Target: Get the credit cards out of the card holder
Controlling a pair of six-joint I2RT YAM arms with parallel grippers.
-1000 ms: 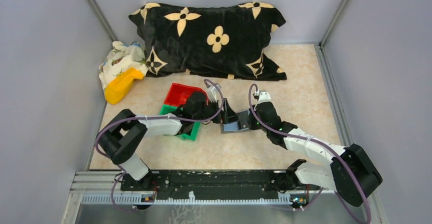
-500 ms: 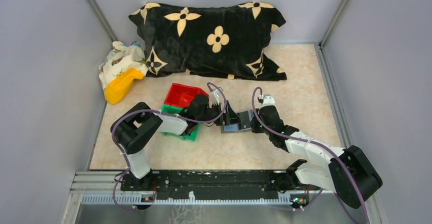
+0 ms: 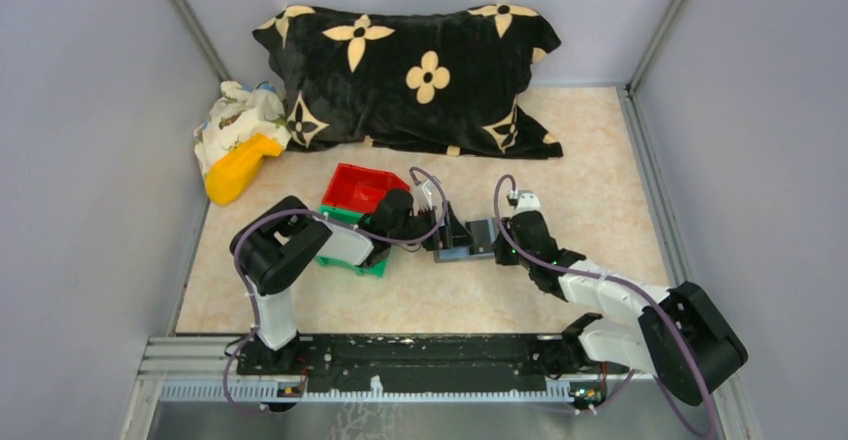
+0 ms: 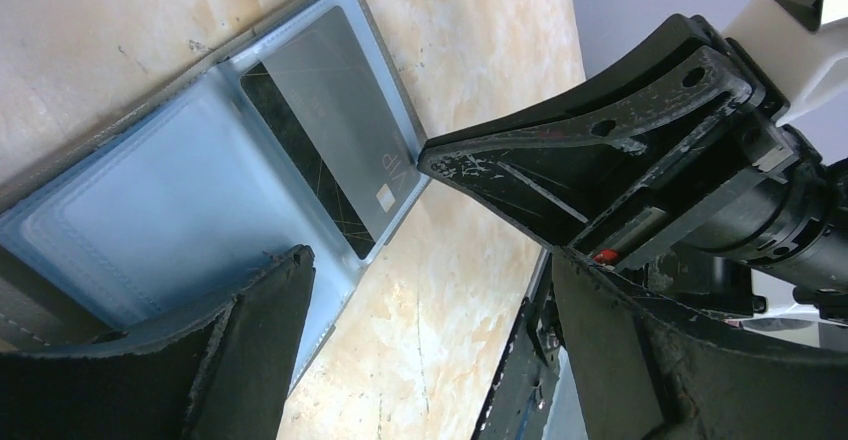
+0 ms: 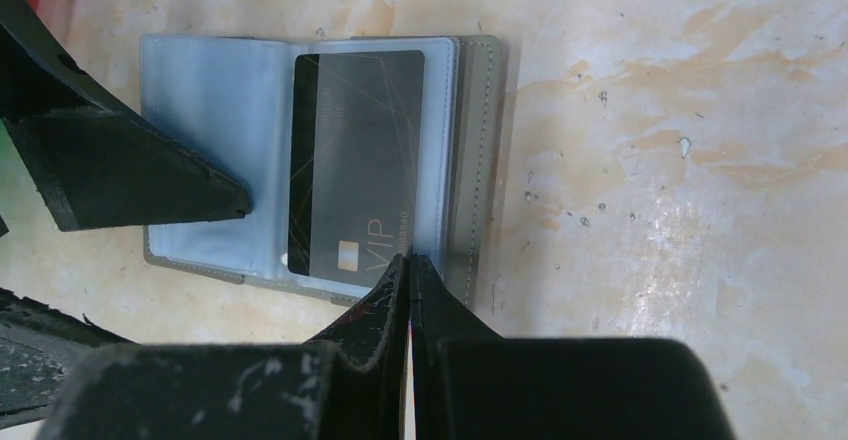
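The left arm (image 3: 285,250) has drawn its elbow in from the far left toward the card holder (image 3: 470,245) and now stands taller over the green bin (image 3: 350,262). The right arm (image 3: 600,295) has shifted its wrist slightly toward the card holder's near side.

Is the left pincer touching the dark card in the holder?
Apart. In the right wrist view, bare blue sleeve separates the fingertip of the left pincer from the card.

Open, flat card holder (image 5: 210,110) (dark VIP card (image 5: 355,160) sleeved inside)
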